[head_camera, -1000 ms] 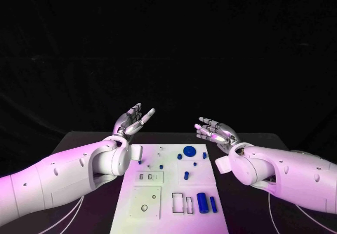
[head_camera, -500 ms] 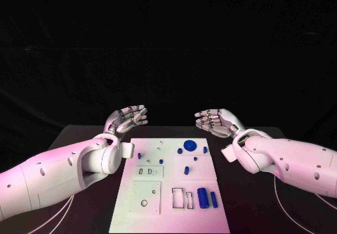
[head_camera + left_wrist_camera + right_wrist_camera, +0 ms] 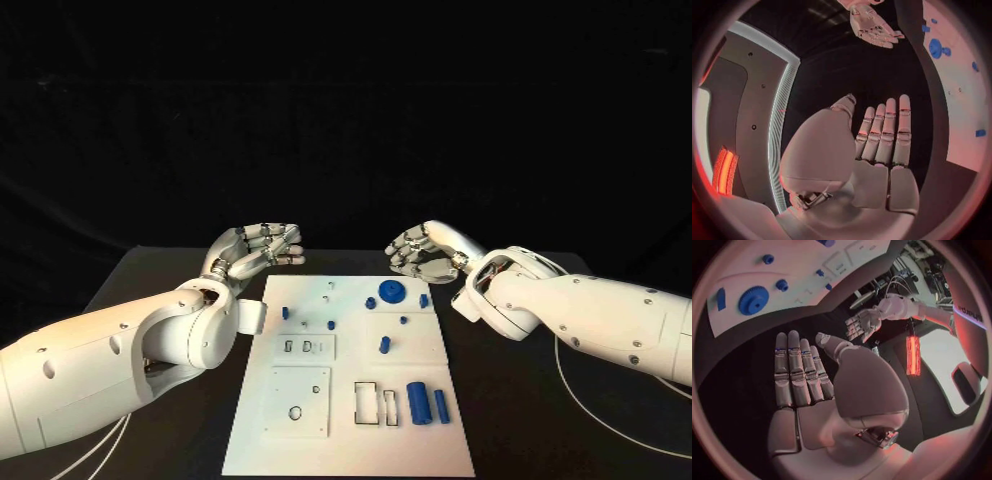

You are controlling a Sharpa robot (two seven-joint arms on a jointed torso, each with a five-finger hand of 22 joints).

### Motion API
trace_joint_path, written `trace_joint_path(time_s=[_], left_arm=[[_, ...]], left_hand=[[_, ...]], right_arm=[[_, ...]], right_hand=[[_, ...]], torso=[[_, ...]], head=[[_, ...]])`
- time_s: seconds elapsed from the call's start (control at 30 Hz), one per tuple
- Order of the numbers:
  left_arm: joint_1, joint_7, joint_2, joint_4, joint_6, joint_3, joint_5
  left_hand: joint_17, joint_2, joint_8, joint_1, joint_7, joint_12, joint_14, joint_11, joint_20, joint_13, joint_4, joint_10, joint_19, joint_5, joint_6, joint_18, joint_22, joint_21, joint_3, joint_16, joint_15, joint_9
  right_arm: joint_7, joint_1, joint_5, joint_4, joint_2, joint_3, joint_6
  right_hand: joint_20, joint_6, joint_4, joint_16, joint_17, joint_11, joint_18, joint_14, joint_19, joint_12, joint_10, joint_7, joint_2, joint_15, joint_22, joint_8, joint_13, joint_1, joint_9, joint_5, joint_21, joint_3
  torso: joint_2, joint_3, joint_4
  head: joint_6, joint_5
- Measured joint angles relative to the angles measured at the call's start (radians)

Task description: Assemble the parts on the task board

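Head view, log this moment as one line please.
left hand: open, above table | right hand: open, above table | parts: untouched on task board

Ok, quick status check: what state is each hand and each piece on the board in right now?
left hand: open, raised beyond the board's far edge, holds nothing.
right hand: open, raised beyond the far edge, holds nothing.
task board: flat on the table, untouched.
blue gear: lying on the board near its far end.
two blue cylinders: lying side by side near the board's near right part.
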Motion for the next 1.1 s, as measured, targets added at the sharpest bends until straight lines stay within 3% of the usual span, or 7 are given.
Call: trace_joint_path(time_s=[0.1, 0.33, 0.37, 0.43, 0.5, 0.53, 1.1], left_arm=[[0.001, -0.005, -0.011, 0.027, 0.008, 0.001, -0.006], [0.002, -0.015, -0.025, 0.069, 0.022, 0.005, -0.013], [0.002, -0.016, -0.026, 0.073, 0.023, 0.005, -0.014], [0.002, -0.018, -0.029, 0.078, 0.026, 0.007, -0.015], [0.003, -0.02, -0.031, 0.082, 0.028, 0.01, -0.016], [0.003, -0.022, -0.032, 0.084, 0.029, 0.01, -0.016], [0.007, -0.033, -0.041, 0.102, 0.039, 0.017, -0.019]], left_hand=[[0.001, 0.0, 0.0, 0.0, 0.0, 0.0, 0.0, 0.0, -0.002, 0.0, 0.0, 0.0, 0.002, 0.0, 0.0, 0.0, 0.001, 0.0, 0.0, 0.0, 0.0, 0.0], [0.003, 0.0, 0.0, 0.0, 0.0, -0.005, 0.0, 0.0, -0.004, 0.0, 0.0, 0.0, 0.011, 0.0, 0.0, 0.0, 0.003, 0.009, 0.0, 0.0, 0.0, 0.0], [0.003, 0.0, 0.0, 0.0, 0.0, -0.009, 0.0, 0.0, -0.004, 0.0, 0.0, 0.0, 0.011, 0.0, 0.0, 0.0, 0.003, 0.009, 0.0, 0.0, 0.0, 0.0], [0.005, 0.0, 0.0, 0.0, 0.0, -0.009, 0.0, 0.0, -0.007, 0.0, 0.0, 0.0, 0.015, 0.0, 0.0, 0.0, 0.004, 0.012, 0.0, 0.0, 0.0, 0.0], [0.005, 0.0, 0.0, 0.0, 0.0, -0.009, 0.0, 0.0, -0.004, 0.0, 0.0, 0.0, 0.018, 0.0, 0.0, 0.0, 0.004, 0.012, 0.0, 0.0, 0.0, 0.0], [0.005, 0.0, 0.0, 0.0, 0.0, -0.013, 0.0, 0.0, -0.004, 0.0, 0.0, 0.0, 0.018, 0.0, 0.0, 0.0, 0.004, 0.012, 0.0, 0.0, 0.0, 0.0], [0.008, -0.004, 0.0, -0.004, 0.0, -0.017, -0.004, 0.0, -0.007, 0.0, 0.0, 0.0, 0.021, 0.0, 0.0, 0.0, 0.006, 0.016, 0.0, -0.004, 0.004, 0.0]], right_arm=[[-0.053, 0.007, -0.116, 0.004, 0.012, 0.001, 0.026], [-0.162, 0.021, -0.365, 0.019, 0.036, 0.003, 0.081], [-0.174, 0.022, -0.393, 0.02, 0.038, 0.003, 0.088], [-0.194, 0.024, -0.441, 0.022, 0.043, 0.003, 0.101], [-0.214, 0.025, -0.489, 0.024, 0.047, 0.003, 0.117], [-0.221, 0.026, -0.508, 0.024, 0.049, 0.003, 0.123], [-0.293, 0.027, -0.666, 0.01, 0.071, 0.003, 0.199]], right_hand=[[-0.068, 0.064, -0.015, 0.126, 0.118, -0.048, 0.0, 0.195, 0.126, -0.002, 0.113, -0.036, -0.029, -0.066, 0.088, 0.02, 0.022, -0.029, 0.022, 0.041, 0.156, -0.022], [-0.098, 0.058, 0.0, 0.35, 0.306, -0.052, 0.0, 0.307, 0.206, -0.013, 0.089, -0.038, -0.056, -0.079, 0.18, -0.002, 0.032, -0.056, 0.037, 0.041, 0.297, -0.025], [-0.099, 0.057, 0.004, 0.443, 0.394, -0.052, 0.0, 0.307, 0.215, -0.013, 0.08, -0.036, -0.056, -0.079, 0.199, -0.005, 0.032, -0.056, 0.04, 0.041, 0.323, -0.022], [-0.097, 0.054, 0.015, 0.669, 0.617, -0.047, 0.0, 0.309, 0.269, -0.013, 0.061, -0.034, -0.068, -0.077, 0.38, -0.014, 0.036, -0.063, 0.05, 0.041, 0.473, -0.02], [-0.094, 0.047, 0.019, 0.784, 0.732, -0.044, -0.003, 0.312, 0.297, -0.013, 0.046, -0.033, -0.072, -0.074, 0.491, -0.018, 0.038, -0.061, 0.056, 0.041, 0.562, -0.021], [-0.091, 0.041, 0.023, 0.858, 0.811, -0.04, -0.025, 0.312, 0.32, -0.017, 0.029, -0.032, -0.072, -0.074, 0.577, -0.023, 0.039, -0.061, 0.059, 0.041, 0.627, -0.025], [-0.081, 0.03, 0.036, 1.004, 0.957, -0.035, -0.039, 0.312, 0.345, -0.011, -0.015, -0.034, -0.083, -0.066, 0.768, -0.027, 0.045, -0.064, 0.08, 0.067, 0.77, -0.05]], torso=[[0.012, -0.0031, 0.0075], [0.037, -0.0113, 0.0237], [0.039, -0.0122, 0.0254], [0.045, -0.0145, 0.029], [0.05, -0.016, 0.0317], [0.052, -0.0166, 0.0329], [0.072, -0.0208, 0.0496]], head=[[0.0, -0.005], [0.004, -0.021], [0.004, -0.023], [0.004, -0.026], [0.004, -0.028], [0.003, -0.028], [-0.012, -0.033]])
